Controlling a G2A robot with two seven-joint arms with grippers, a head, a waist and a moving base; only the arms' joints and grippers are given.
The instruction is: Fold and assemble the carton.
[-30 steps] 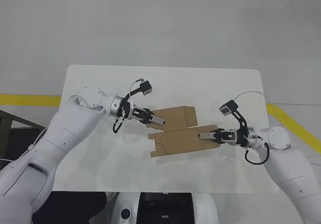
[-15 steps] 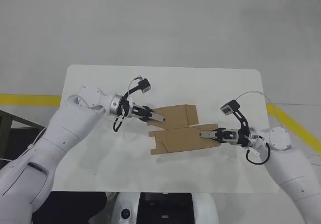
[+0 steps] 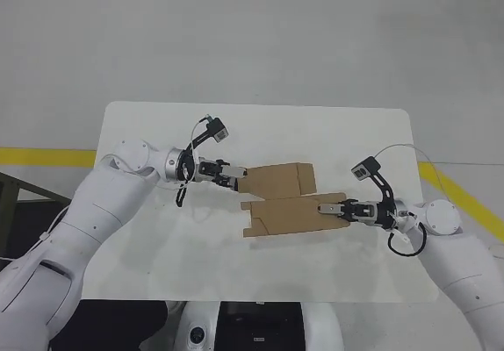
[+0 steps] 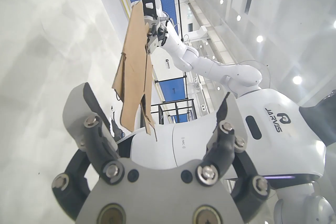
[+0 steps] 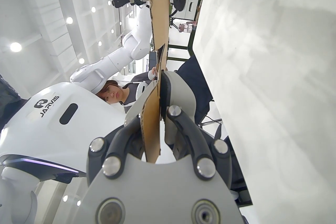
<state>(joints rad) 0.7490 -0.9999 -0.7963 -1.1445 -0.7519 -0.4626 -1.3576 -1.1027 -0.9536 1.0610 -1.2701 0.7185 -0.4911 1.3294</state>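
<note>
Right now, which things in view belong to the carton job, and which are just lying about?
Part of the job:
carton, flat and unfolded
right claw, shut on one end of the carton
left claw, open, holding nothing, by the other end

Not part of it:
table, the work surface
yellow line on the floor

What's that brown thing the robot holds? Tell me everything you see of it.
The carton is a flat sheet of plain brown cardboard, not yet folded, with slits and flaps at its ends. It hangs roughly level above the white table, not resting on it. The right gripper has its jaws shut on one end. The left gripper, jaws open, sits just off the opposite end without touching it.
</note>
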